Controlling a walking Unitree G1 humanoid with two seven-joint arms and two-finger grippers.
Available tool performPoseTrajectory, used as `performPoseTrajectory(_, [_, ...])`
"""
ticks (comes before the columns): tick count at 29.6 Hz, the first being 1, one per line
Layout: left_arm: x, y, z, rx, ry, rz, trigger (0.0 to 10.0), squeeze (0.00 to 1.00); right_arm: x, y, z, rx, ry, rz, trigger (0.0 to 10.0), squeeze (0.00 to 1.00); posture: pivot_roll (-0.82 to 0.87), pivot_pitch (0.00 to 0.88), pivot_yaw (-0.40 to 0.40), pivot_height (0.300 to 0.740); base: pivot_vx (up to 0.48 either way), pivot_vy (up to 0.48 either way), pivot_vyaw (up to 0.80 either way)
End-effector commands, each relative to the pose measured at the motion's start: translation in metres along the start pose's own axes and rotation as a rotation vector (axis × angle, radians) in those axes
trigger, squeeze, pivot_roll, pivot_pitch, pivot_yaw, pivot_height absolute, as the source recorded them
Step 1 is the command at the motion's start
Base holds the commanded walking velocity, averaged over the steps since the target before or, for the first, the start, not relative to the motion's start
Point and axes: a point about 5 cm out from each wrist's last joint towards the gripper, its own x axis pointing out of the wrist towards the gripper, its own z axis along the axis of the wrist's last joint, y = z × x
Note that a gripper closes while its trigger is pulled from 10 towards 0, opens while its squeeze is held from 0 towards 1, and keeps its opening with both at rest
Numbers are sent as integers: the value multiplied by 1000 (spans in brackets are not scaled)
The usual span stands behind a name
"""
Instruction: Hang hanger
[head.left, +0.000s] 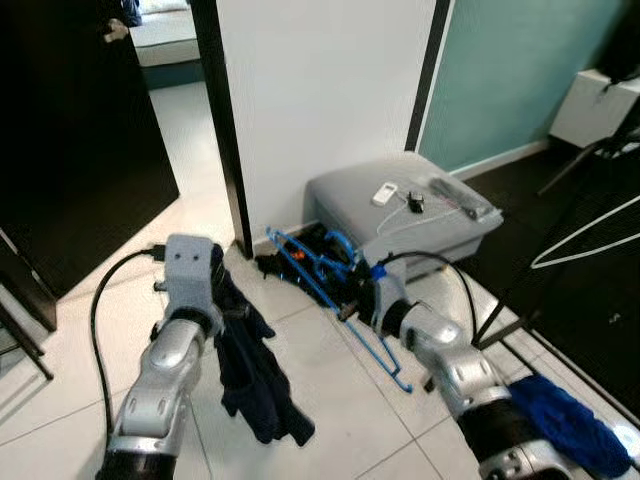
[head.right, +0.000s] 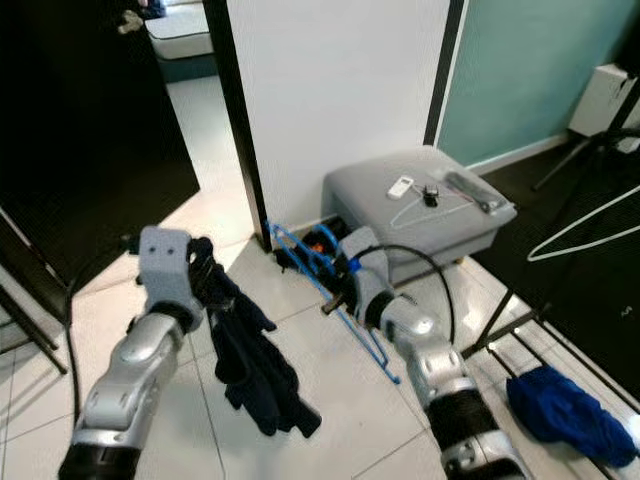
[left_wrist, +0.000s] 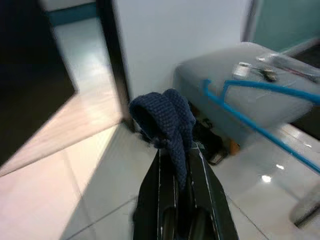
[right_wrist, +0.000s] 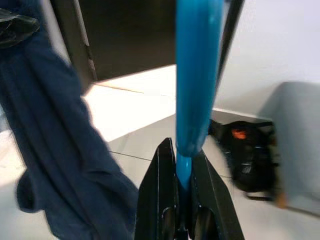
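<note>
Left eye view, left arm: the left gripper (head.left: 228, 290) sits at the end of the raised silver arm; its fingers are mostly hidden behind the dark navy garment (head.left: 252, 372) that hangs from it toward the tiled floor (head.left: 330, 400).
Left eye view, right arm: the right gripper (head.left: 350, 300) is largely hidden by its own wrist housing; it meets the blue hanger (head.left: 335, 290), which slants from beside the wall down past the arm.
Left eye view, surroundings: a grey ottoman (head.left: 350, 205) stands against the white wall (head.left: 320, 90), with a white remote (head.left: 385, 193), a thin white wire hanger and small dark items too small to name on top. Dark things with an orange spot lie on the floor behind the blue hanger. A bright blue cloth (head.left: 565, 425) lies near the right arm's lower end, cut off by the frame edge.
Right eye view: same scene; a black stand (head.right: 530, 270) and another white wire hanger (head.right: 585, 225) show at the right edge, both cut off.
Left wrist view: the two black fingers are closed tight on a fold of the navy garment (left_wrist: 167, 122), which bulges above the tips; the blue hanger (left_wrist: 260, 115) crosses in front of the ottoman, blurred.
Right wrist view: the fingers are clamped on the hanger's blue bar (right_wrist: 192, 80), blurred and cut off at the top; the garment (right_wrist: 55, 150) hangs beside it.
</note>
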Motion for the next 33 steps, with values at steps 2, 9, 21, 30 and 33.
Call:
performPoseTrajectory(2, [0,6,-1,31,-5,10,10000,0,-3,2,-2,-22,-1,3,10000,0,-72,16,-6,740,0,0,719])
performPoseTrajectory(9, [-1,4,-8,4,24,-23,10000,0,-15,-7,-9,-17,-4,-42,10000,0,-88,40,20,740,0,0,721])
performPoseTrajectory(21, [2,-9,-9,4,28,-73,10000,0,-14,0,-9,-74,7,1,10000,0,-75,62,12,740,0,0,719])
performPoseTrajectory(30, [-2,0,-11,7,30,-45,10000,0,-11,2,-9,-45,-6,1,10000,0,-52,59,9,740,0,0,719])
performPoseTrajectory(33, [-3,2,-12,15,36,-41,10000,0,-11,3,-9,-43,-9,2,10000,0,-51,58,16,740,0,0,719])
